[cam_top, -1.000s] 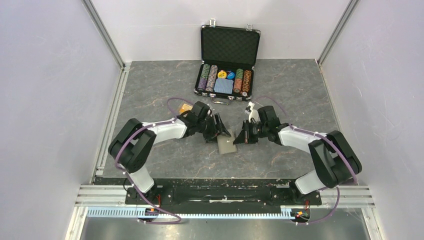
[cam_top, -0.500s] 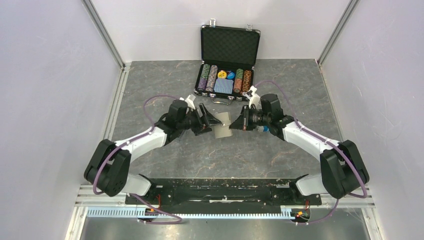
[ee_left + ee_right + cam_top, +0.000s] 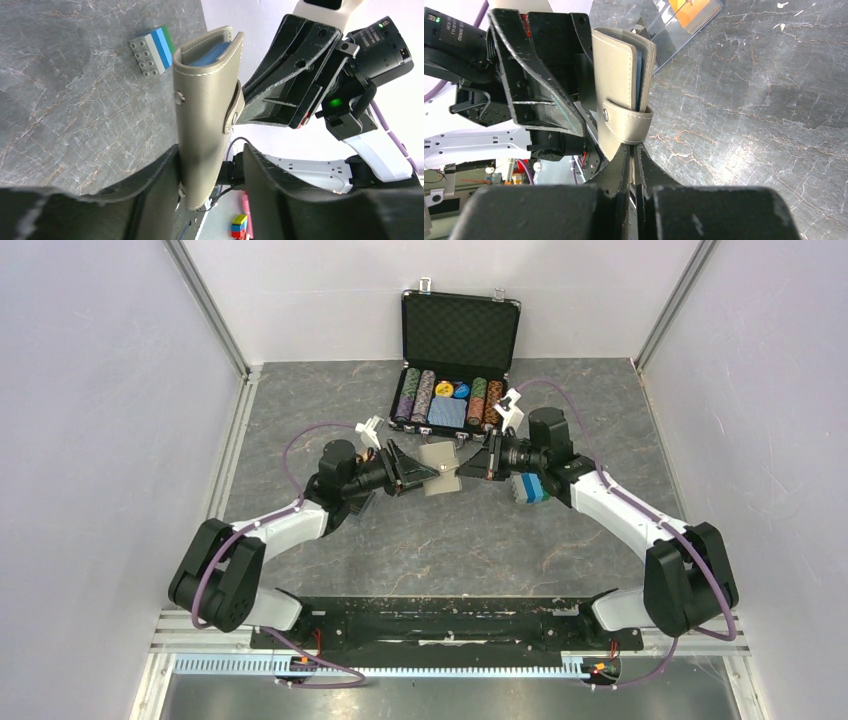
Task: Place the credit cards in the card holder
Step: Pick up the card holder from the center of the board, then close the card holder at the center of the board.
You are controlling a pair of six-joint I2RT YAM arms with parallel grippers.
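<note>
The khaki-grey card holder (image 3: 437,455) hangs in the air between my two grippers, folded, with its snap strap closed round it. My right gripper (image 3: 468,464) is shut on the strap end (image 3: 633,131), seen in the right wrist view (image 3: 633,147). My left gripper (image 3: 418,468) straddles the holder's other end (image 3: 205,100). One finger touches the holder and a gap shows at the other, so it is open (image 3: 212,150). Light blue lining shows at the holder's mouth (image 3: 210,54). An orange credit card (image 3: 694,10) lies under clear plastic on the table. The black cards are out of view.
The open black poker chip case (image 3: 455,370) with chips and a blue deck stands at the back, just beyond the grippers. A blue-green toy brick (image 3: 527,487) lies on the grey table below my right wrist and also shows in the left wrist view (image 3: 152,50).
Both grippers have lifted the card holder off the table and carried it toward the chip case. The left arm has risen and turned its gripper.
</note>
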